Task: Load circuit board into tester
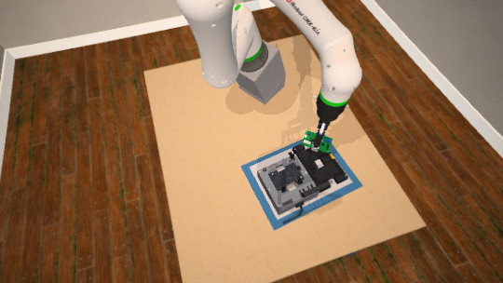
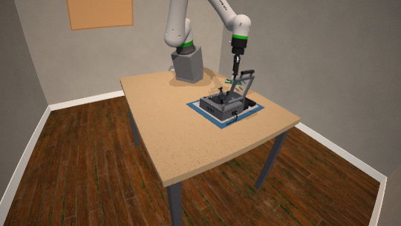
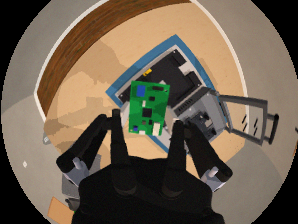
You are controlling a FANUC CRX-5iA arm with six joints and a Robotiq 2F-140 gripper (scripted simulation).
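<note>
My gripper (image 1: 319, 141) is shut on the green circuit board (image 1: 322, 141) and holds it in the air above the far end of the black tray (image 1: 321, 168). In the wrist view the board (image 3: 149, 107) sits face up between my two fingers, with the tray and tester below it. The grey tester (image 1: 292, 183) stands on the blue mat beside the tray. Its lid (image 2: 241, 86) stands open and tilted up, also in the wrist view (image 3: 248, 117). In the exterior view the board (image 2: 231, 80) hangs just behind the lid's handle.
The blue mat (image 1: 302, 188) with tester and tray lies on the right part of the table. The robot's grey base (image 1: 262, 74) stands at the table's far side. A black cable (image 1: 298, 215) leaves the tester's near side.
</note>
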